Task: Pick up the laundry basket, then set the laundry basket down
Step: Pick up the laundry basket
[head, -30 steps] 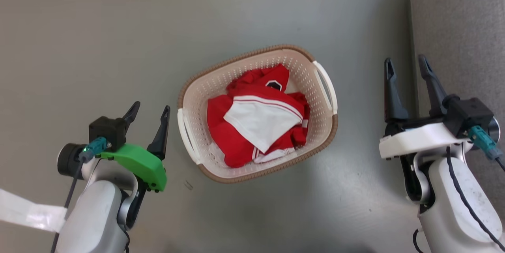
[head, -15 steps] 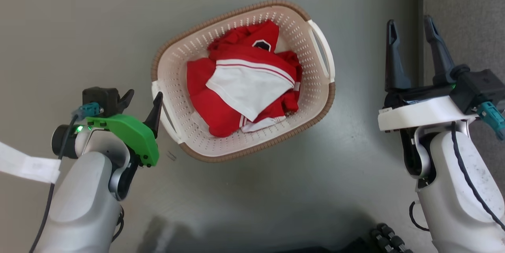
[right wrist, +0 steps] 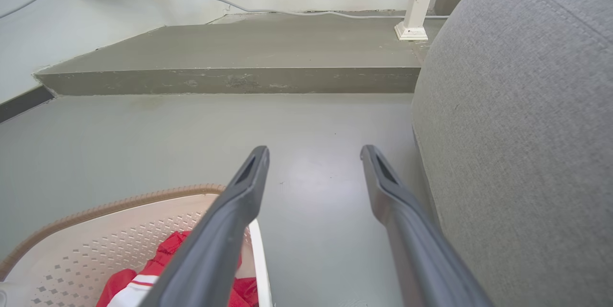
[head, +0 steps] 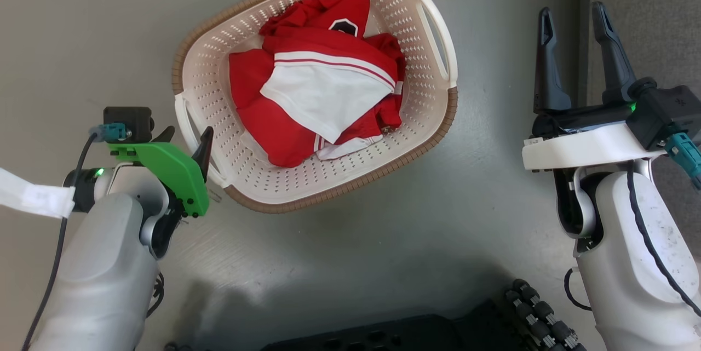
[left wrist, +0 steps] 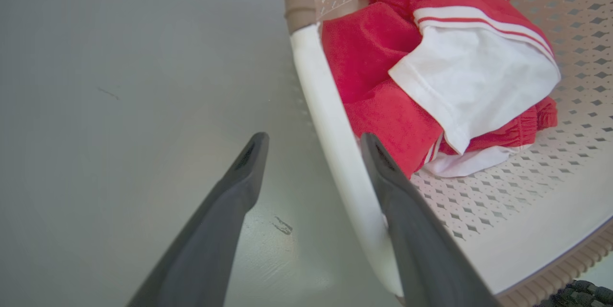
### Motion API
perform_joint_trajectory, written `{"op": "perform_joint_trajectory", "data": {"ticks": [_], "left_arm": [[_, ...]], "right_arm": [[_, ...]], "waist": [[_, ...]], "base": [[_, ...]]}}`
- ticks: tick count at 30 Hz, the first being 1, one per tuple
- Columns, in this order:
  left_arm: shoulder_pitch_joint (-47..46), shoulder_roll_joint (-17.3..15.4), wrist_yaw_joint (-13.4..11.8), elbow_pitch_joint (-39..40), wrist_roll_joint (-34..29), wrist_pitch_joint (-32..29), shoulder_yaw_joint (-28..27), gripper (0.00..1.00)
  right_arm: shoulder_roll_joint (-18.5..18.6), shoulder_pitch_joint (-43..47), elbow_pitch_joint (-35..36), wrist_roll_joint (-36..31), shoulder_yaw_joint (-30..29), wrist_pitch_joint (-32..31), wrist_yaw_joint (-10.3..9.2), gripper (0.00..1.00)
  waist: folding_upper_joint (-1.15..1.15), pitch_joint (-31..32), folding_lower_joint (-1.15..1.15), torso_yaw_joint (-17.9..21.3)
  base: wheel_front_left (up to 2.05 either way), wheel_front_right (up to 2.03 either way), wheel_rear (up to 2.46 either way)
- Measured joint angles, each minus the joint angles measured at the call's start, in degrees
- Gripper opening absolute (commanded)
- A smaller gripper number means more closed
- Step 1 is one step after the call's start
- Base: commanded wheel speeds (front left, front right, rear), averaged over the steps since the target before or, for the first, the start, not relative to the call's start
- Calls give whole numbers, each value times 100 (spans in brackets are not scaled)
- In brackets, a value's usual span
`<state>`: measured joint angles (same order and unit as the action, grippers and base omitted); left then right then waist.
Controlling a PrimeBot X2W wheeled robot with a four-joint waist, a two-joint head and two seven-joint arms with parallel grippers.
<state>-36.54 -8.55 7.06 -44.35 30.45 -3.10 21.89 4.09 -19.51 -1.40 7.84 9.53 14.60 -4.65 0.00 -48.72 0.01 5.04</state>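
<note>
Against the frame half a second earlier, we note the head camera has shifted and the left gripper (head: pixel 187 134), fingers spread, now straddles the white handle (left wrist: pixel 330 125) at 9 o'clock of the laundry basket (head: pixel 274 189) on the grey floor (head: pixel 82 22), while the right gripper (head: pixel 571 9), likewise spread and empty, stands well apart at 3 o'clock.

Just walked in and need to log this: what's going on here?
A two-armed robot is going for the laundry basket of red and white clothes on the grey floor. Its left gripper is open, fingers straddling the basket's white handle, not yet closed. The right gripper is open too, apart from the basket, beside a grey sofa.
</note>
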Motion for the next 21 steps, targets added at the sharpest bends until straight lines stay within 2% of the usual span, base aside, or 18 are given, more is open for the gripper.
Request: {"op": "perform_joint_trajectory", "data": {"ticks": [5, 6, 7, 8, 21], "left_arm": [[-190, 55, 8, -271, 71, -40, 20, 100], [-228, 67, 9, -328, 90, -49, 20, 53], [-253, 71, 9, -358, 114, -71, 22, 31], [-281, 71, 18, -388, 114, -70, 29, 0], [-578, 131, 49, -715, 413, -32, 162, 0]], "right_arm": [[-9, -1, 21, -36, -1, 0, 0, 100], [-10, -1, 22, -37, -3, 0, 0, 100], [-11, -1, 22, -42, -7, 0, -1, 100], [-12, -1, 22, -42, -9, 0, -1, 100], [-32, -2, 21, -57, -90, 0, -5, 100]], "waist": [[0, -112, 0, 30], [0, -121, 0, 32], [0, -127, -1, 31], [0, -134, 0, 30], [0, -148, -1, -14]], "base": [[0, 0, 0], [0, 0, 0], [0, 0, 0], [0, 0, 0], [0, 0, 0]]}}
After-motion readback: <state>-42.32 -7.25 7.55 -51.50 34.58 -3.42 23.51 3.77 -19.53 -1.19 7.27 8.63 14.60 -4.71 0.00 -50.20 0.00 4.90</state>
